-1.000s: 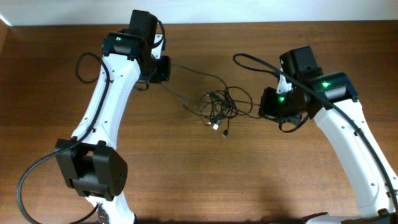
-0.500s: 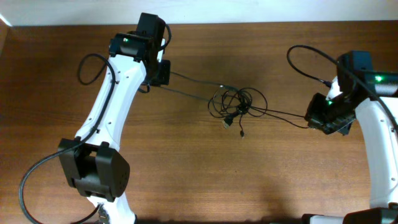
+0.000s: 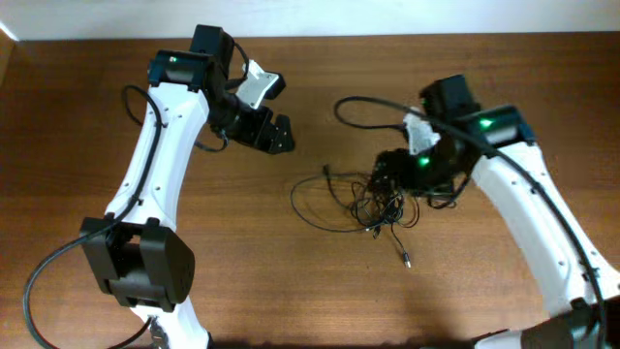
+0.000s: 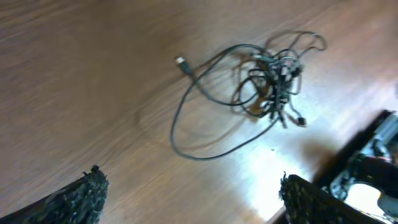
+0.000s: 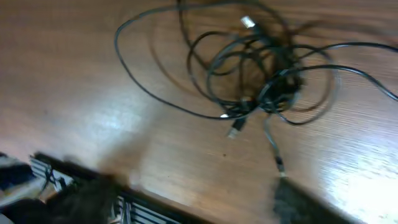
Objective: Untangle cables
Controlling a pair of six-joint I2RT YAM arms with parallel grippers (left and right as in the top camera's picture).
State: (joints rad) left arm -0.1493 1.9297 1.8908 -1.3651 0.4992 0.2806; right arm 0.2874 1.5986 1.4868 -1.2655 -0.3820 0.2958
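Note:
The cables [image 3: 373, 199] lie slack on the brown table as a knotted bundle of thin black cords. One wide loop [image 3: 315, 206] spreads to the left and one plug end [image 3: 405, 260] trails toward the front. My left gripper [image 3: 274, 109] hovers open up and to the left of the bundle, apart from it. In the left wrist view the cables [image 4: 267, 81] lie well ahead of the left gripper [image 4: 189, 190], with only bare wood between its fingertips [image 4: 93, 183]. My right gripper [image 3: 386, 182] sits at the bundle's right edge. The blurred right wrist view shows the right gripper [image 5: 193, 199] open, the tangle [image 5: 261, 68] ahead of it.
Thick black arm cables arch beside both arms, the left one [image 3: 131, 97] and the right one [image 3: 354, 102]. The left arm's dark base [image 3: 136, 267] stands at the front left. The table's far edge [image 3: 387, 37] meets a white wall. Part of the right arm [image 4: 373, 168] shows in the left wrist view.
Both grippers have opened and let go of the cables. The cords, stretched taut half a second ago, have dropped into a slack pile. The right arm has swung back left to the bundle.

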